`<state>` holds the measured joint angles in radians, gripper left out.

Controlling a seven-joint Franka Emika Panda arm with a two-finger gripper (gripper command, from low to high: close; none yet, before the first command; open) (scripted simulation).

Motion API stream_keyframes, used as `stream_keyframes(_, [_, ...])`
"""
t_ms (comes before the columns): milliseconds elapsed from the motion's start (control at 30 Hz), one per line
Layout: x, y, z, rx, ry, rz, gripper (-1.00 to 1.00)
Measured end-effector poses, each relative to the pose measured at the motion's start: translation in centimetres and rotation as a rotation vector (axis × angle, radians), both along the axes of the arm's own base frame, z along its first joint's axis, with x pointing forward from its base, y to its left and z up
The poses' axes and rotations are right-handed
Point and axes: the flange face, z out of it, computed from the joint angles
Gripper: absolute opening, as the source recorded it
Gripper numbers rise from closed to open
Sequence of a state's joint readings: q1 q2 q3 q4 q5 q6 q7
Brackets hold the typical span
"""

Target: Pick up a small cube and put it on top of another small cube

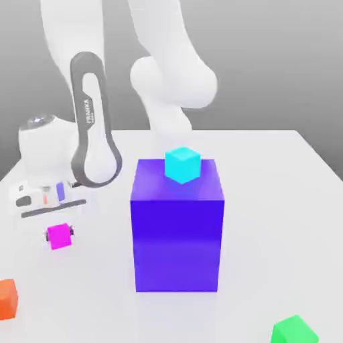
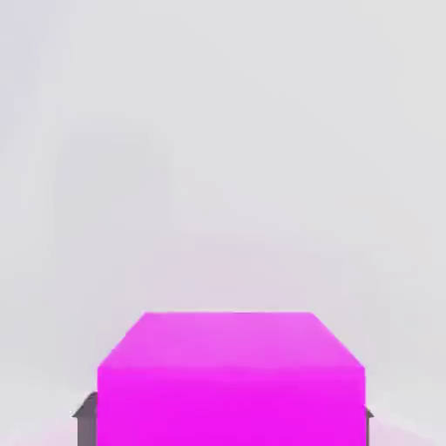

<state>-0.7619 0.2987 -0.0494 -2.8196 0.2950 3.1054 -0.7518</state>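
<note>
Pinching the small magenta cube point(image 1: 59, 236), the gripper point(image 1: 59, 234) sat low at the left of the exterior frame, one dark fingertip point(image 1: 45, 234) showing on each side of the cube. In the hand view the magenta cube point(image 2: 231, 376) sat between the two dark fingertips point(image 2: 85, 416), both flush against its side faces, so the jaws were closed on it. The cube looked to be at or just above the white table point(image 1: 268, 201); contact with the surface couldn't be told.

The white hand body point(image 1: 47, 171) hung directly over the cube, at mid-left of the exterior frame, with the grey-trimmed arm link point(image 1: 94, 127) rising at its right toward the top of the frame.

Just right of the gripper, at frame centre, stood the big blue-violet block point(image 1: 177, 228), upright on the table and apart from the magenta cube. A small cyan cube point(image 1: 183, 165) rested on the block's top face, near its back edge.

A small orange cube point(image 1: 7, 298) lay on the table at the lower left edge, cut by the frame, below the gripper and apart from it.

The small green cube point(image 1: 293, 330) lay on the table at the lower right, partly cut by the bottom edge, well apart from the magenta cube, with the blue-violet block standing between them. Nothing was on top of it.
</note>
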Motion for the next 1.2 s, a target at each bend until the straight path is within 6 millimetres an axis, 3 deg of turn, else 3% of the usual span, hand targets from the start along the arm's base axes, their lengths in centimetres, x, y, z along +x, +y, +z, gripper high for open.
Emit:
stream_keyframes(533, [-1.2,-0.1,-0.1,0.012,0.146,0.021,-1.00])
stream_keyframes(1200, [-0.5,-0.8,5.1,-0.025,0.090,0.004,-1.00])
